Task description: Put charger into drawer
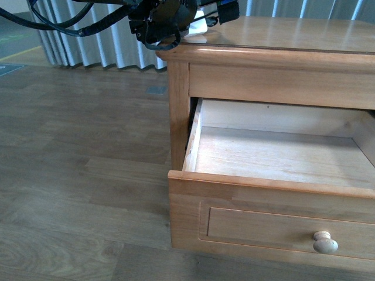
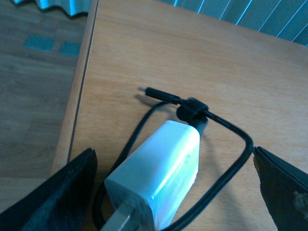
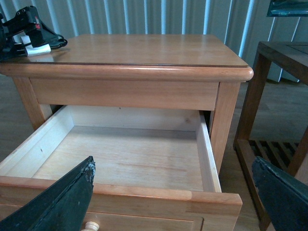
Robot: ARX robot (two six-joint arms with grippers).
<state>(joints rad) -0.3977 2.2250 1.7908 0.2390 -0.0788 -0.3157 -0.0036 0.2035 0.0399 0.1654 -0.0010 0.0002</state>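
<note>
Bench (image 1: 293, 35) with drawer (image 1: 246, 199) pulled out; charger (image 2: 159, 178) on the bench top.
Right claw (image 3: 173, 161) released, facing the drawer's pale interior. Left claw (image 2: 173, 150) released over the bench top near its left edge, its 2 fingers straddling the charger, not closed on it; a thin black cable (image 2: 231, 130) loops round the white block.
</note>
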